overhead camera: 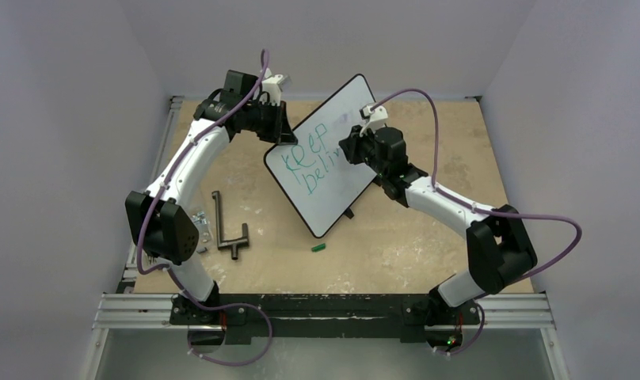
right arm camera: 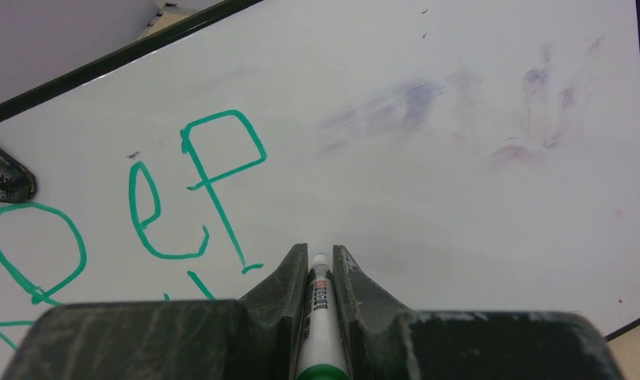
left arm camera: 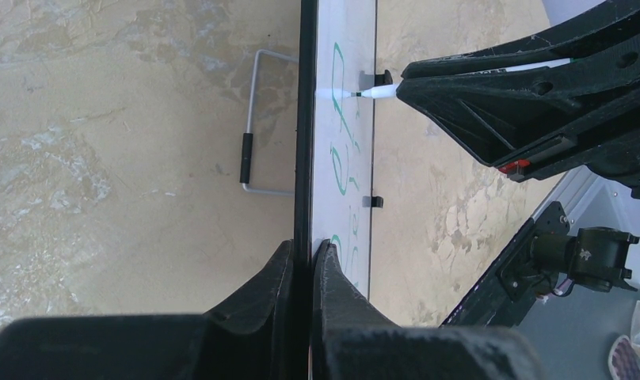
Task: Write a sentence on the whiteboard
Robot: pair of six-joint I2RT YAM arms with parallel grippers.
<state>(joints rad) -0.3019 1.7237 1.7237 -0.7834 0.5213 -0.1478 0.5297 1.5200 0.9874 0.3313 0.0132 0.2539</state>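
The glossy white rectangular whiteboard with a thin black frame [overhead camera: 333, 210] stands tilted at the centre of the top view, one corner pointing to the upper middle of the frame and its lower edge resting on the tan, mottled table top [overhead camera: 428, 237]. The left gripper [overhead camera: 281, 131] is at the board's upper left edge. In the left wrist view its jaws [left arm camera: 307, 253] are pressed together on the black frame, one finger on each face of the board. The green handwritten sentence [overhead camera: 309, 162] sits on the left half of the board in two lines. The right wrist view shows the letters "eep" [right arm camera: 198, 190] clearly at centre left, with the tops of a second line below them. The right gripper [overhead camera: 350, 146] hangs over the middle of the board, its jaws [right arm camera: 318, 257] clamped on a white-barrelled marker with a green band [right arm camera: 317, 317]. The marker's tip points at the white face just right of and below the "p"; whether it touches cannot be told. Faint purple smudges [right arm camera: 428, 111] mark the board's upper right in that view. On the table in the lower part of the top view lie a small green marker cap [overhead camera: 318, 248] and, further left, a dark metal T-shaped pipe piece [overhead camera: 226, 226].
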